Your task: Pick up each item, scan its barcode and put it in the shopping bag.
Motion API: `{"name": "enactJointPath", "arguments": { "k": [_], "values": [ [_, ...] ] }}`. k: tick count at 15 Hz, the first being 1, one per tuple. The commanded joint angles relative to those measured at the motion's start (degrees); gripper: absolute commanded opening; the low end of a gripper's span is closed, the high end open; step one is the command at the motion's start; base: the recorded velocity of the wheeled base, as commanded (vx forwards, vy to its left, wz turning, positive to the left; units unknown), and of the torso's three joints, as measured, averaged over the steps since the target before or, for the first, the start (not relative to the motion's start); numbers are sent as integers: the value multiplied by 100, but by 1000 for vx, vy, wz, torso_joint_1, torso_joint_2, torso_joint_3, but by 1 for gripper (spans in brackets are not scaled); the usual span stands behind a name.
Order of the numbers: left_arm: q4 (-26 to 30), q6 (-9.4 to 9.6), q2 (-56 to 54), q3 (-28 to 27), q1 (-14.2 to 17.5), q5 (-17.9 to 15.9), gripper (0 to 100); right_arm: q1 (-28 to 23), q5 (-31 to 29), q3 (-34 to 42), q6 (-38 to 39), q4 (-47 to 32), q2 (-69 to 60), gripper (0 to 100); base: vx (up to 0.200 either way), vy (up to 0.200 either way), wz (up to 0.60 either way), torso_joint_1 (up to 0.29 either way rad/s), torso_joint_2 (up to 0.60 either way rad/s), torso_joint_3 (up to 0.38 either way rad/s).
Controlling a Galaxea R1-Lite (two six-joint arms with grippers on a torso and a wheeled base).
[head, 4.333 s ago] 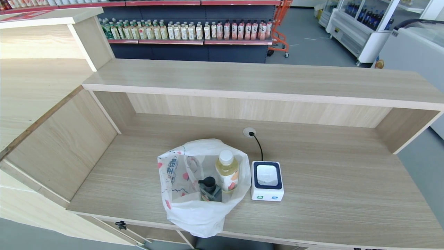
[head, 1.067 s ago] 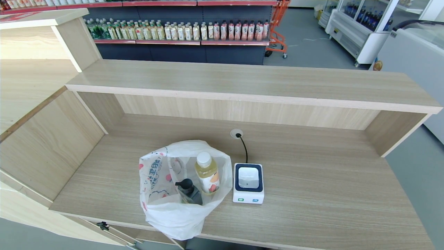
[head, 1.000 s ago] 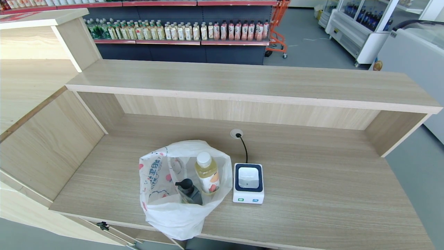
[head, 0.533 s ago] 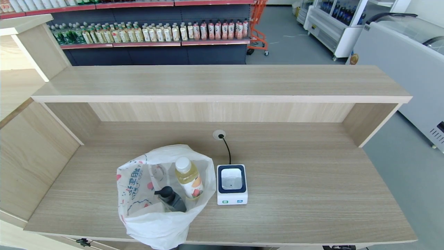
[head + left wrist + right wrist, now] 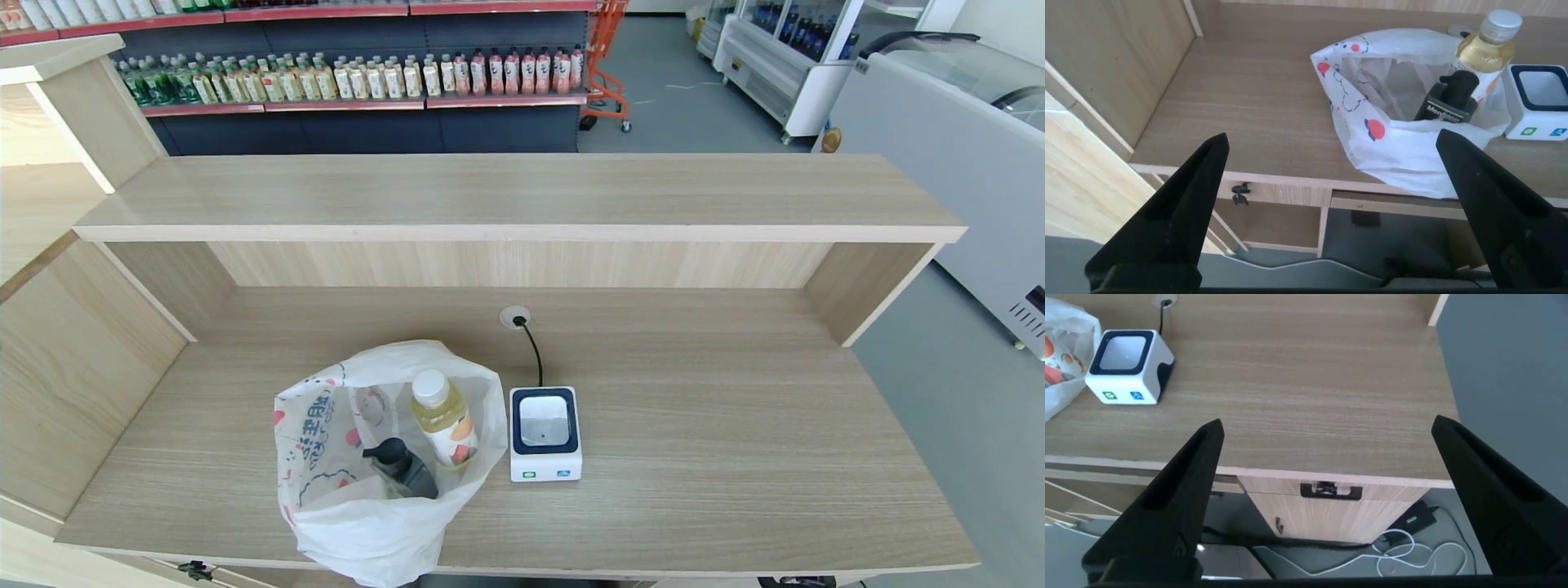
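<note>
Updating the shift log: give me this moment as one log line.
shopping bag: drink bottle and pump bottle inside | scanner: right of bag | left tool: open, empty | right tool: open, empty

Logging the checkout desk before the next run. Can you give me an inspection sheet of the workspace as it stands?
Surface: wooden counter with a raised ledge behind it.
Job's things: white shopping bag stands open at the front edge, with a yellow drink bottle upright and a dark pump bottle inside. The scanner sits close beside the bag, on the robot's right.
Clutter: nothing seen.
Grippers: left pincer open and empty, off the front edge near the bag. Right pincer open and empty, off the front edge, right of the scanner.
Cables: black cable runs from the scanner into a hole in the counter.
Surroundings: shelves of bottles, freezers.
</note>
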State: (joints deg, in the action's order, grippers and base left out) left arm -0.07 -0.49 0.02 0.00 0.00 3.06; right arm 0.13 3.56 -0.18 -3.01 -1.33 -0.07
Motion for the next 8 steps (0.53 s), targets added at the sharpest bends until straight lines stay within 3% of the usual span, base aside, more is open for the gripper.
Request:
{"name": "enactJointPath", "arguments": {
  "k": [1, 8],
  "values": [
    [-1, -4, -2, 0, 0, 2, 100, 4, 4, 1, 2, 1, 7, 100, 0, 0, 0, 0, 0, 0],
    [-1, -4, -2, 0, 0, 2, 100, 4, 4, 1, -7, 1, 7, 100, 0, 0, 0, 0, 0, 0]
  ]
}}
